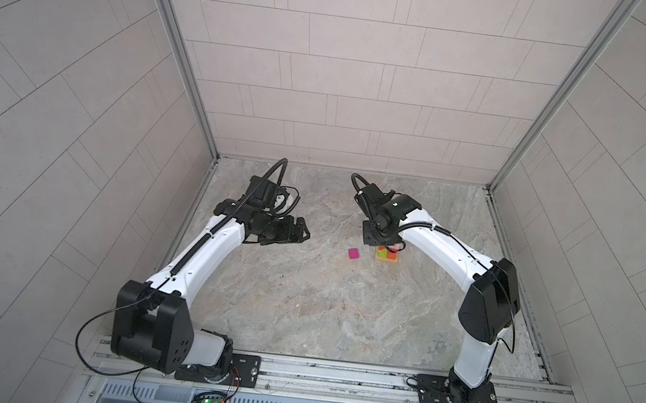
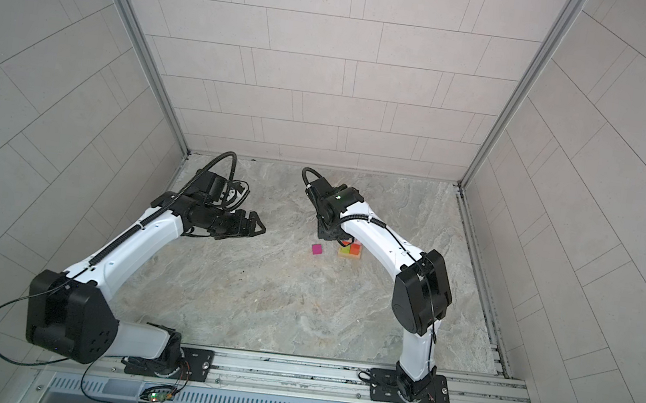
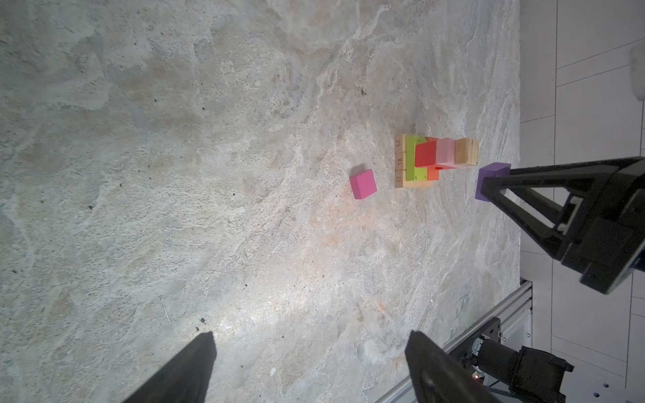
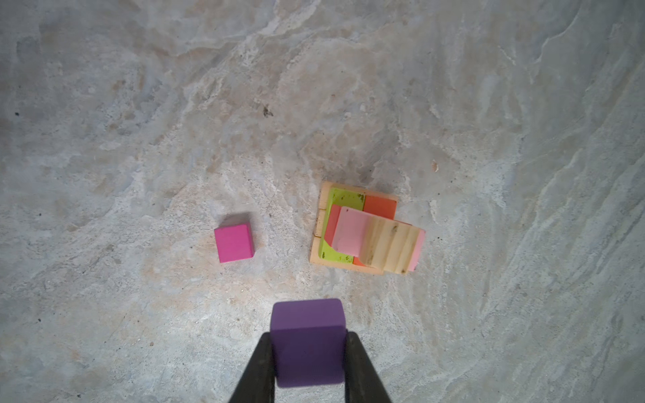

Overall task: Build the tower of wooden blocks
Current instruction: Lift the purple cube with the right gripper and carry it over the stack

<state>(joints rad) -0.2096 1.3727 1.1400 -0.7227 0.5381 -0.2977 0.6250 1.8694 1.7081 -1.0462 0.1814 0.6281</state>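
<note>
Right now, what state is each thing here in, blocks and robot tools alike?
Tower of tan, green, orange, red and pink wooden blocks: standing, tan block topmost.
Purple wooden cube: held in the air.
Magenta wooden cube: lying loose beside the tower.
Right tool: shut on the purple cube.
Left tool: open, empty.

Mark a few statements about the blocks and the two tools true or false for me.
1. The right tool is shut on the purple cube. True.
2. The magenta cube sits atop the tower. False: it lies on the table, apart from the tower.
3. The left tool is open and holds nothing. True.
4. The tower's top block is red. False: a tan block tops it, resting on a pink block.
</note>
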